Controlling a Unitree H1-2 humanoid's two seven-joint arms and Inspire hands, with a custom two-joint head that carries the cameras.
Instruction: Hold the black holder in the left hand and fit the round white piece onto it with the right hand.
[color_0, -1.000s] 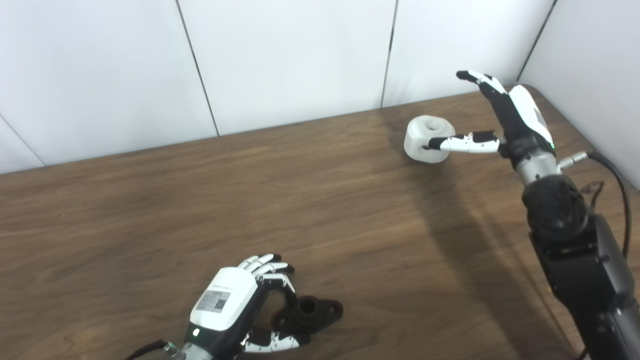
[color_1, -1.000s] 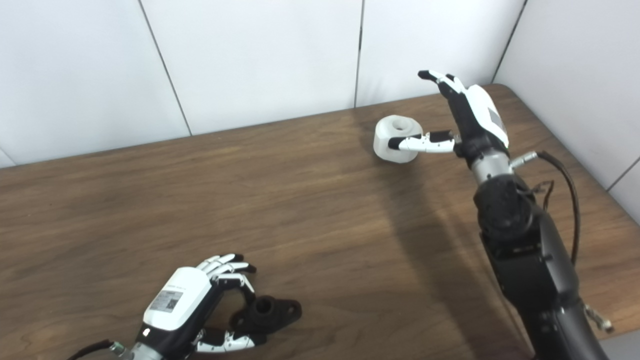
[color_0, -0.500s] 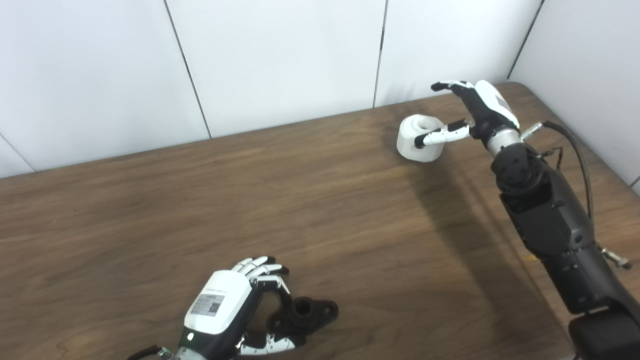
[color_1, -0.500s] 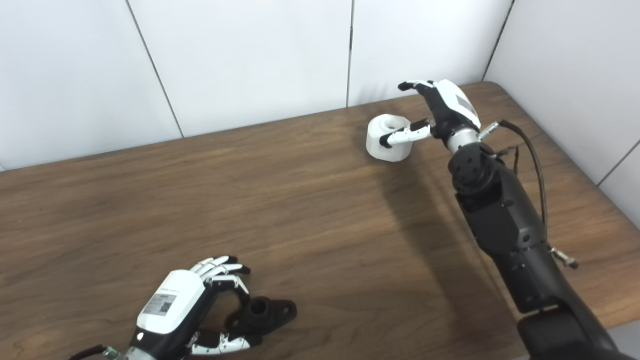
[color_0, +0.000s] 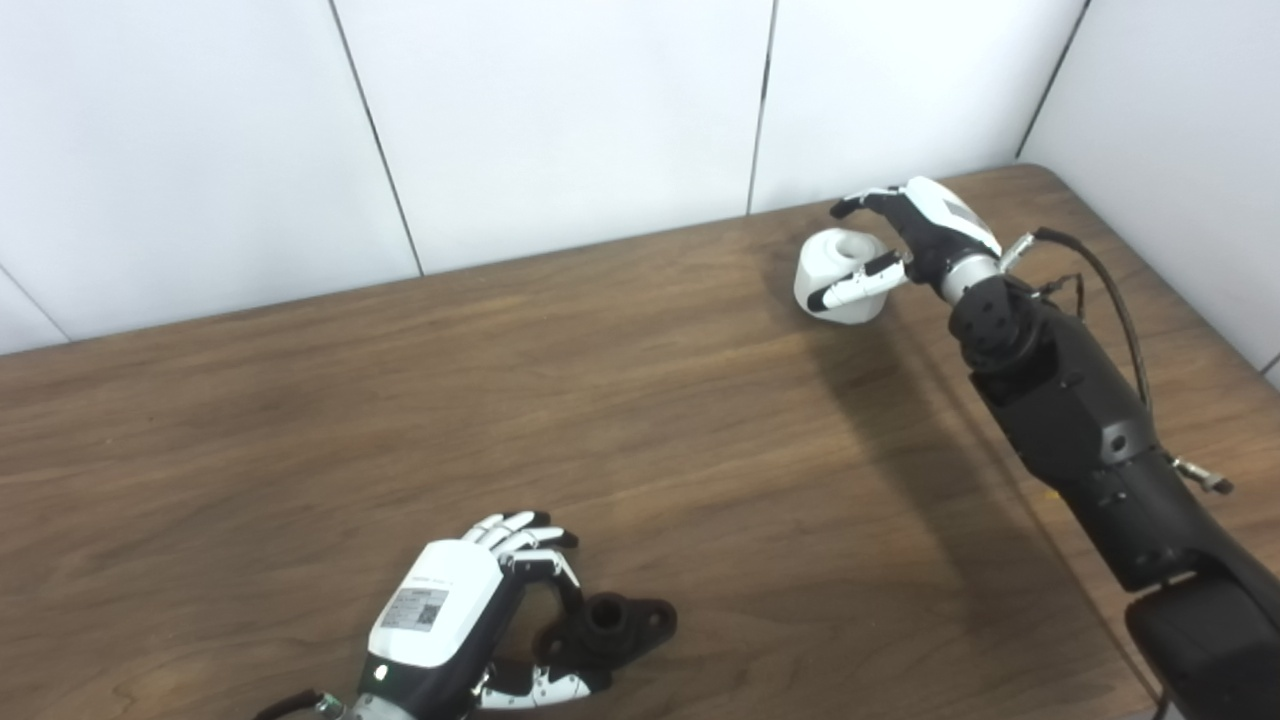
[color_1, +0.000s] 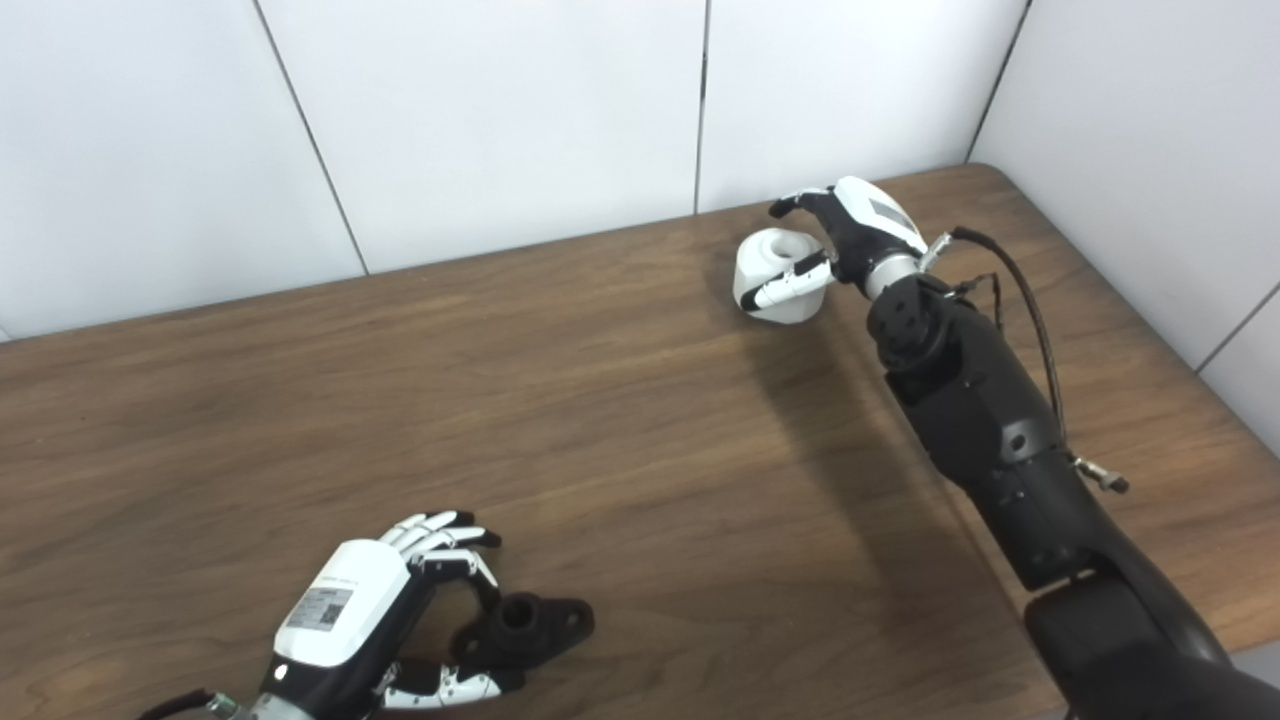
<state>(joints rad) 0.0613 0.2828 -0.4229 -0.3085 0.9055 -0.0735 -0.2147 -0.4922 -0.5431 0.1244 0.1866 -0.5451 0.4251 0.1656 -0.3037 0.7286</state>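
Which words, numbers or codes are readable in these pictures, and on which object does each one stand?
Nothing can be read.
Label on the back of the left hand: a square code and small print, too blurred to read.
Grey patch on the back of the right hand: no legible text.

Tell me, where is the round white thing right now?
The round white piece sits on the table at its far right, near the wall. The right hand curls around it, thumb in front and fingers behind.

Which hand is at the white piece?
The right hand, far right, fingers curled around the round white piece; the left hand is at the black holder.
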